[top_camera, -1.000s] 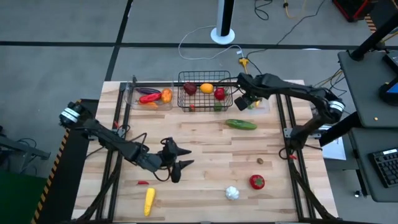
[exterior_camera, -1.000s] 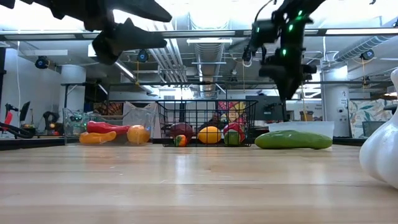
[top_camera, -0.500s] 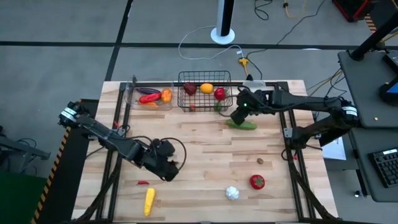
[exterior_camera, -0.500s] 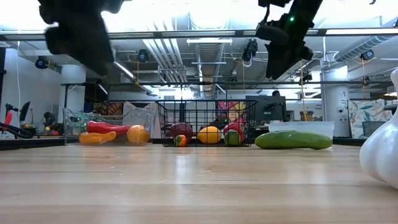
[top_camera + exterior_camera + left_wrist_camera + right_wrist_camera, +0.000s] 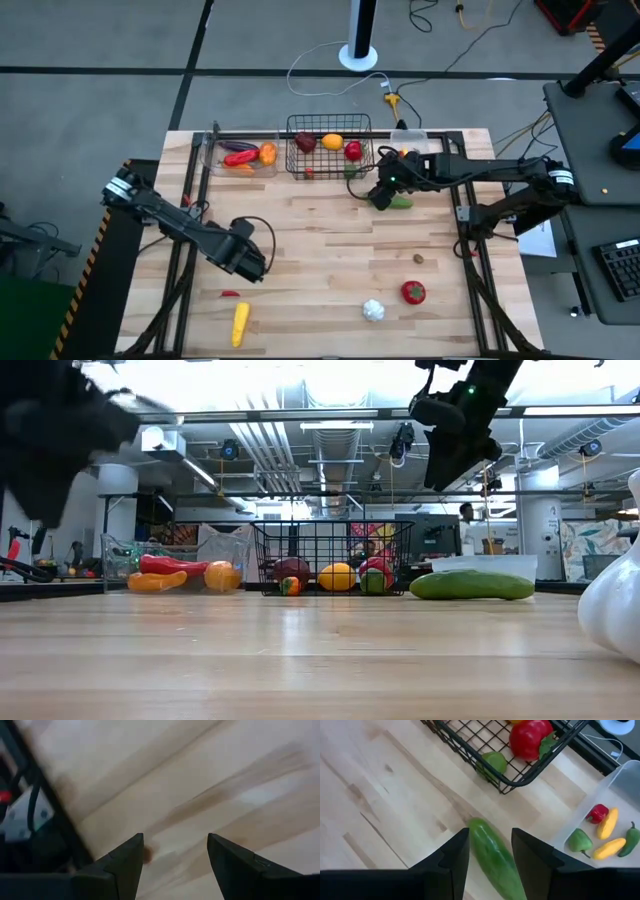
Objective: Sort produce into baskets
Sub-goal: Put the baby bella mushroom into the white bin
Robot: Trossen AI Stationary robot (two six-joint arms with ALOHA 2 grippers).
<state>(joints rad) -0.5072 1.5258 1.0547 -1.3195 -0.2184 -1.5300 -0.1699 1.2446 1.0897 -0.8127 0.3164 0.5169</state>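
A green cucumber (image 5: 402, 202) lies on its side on the table, just near of the black wire basket (image 5: 330, 125). My right gripper (image 5: 383, 194) hovers open above the cucumber's left end. In the right wrist view its fingers (image 5: 455, 855) stand on either side of the cucumber (image 5: 492, 857). In the low view the gripper (image 5: 450, 455) is well above the cucumber (image 5: 470, 584). My left gripper (image 5: 250, 265) is open and empty over bare wood at the table's left middle (image 5: 175, 840). Corn (image 5: 240, 322), garlic (image 5: 373, 310) and a tomato (image 5: 413, 292) lie near the front.
The wire basket holds red, orange and green pieces. A clear bin (image 5: 212, 150) at the far left holds a red pepper, an orange and an eggplant. A clear bin (image 5: 620, 785) at the far right holds small peppers. A small red chili (image 5: 230, 294) and a brown bit (image 5: 420, 259) lie loose.
My right gripper has come from over the far right bin toward the table's near side and slightly up, and is now over the cucumber's left end. My left gripper has gone toward the table's left edge and tipped from pointing right to pointing down.
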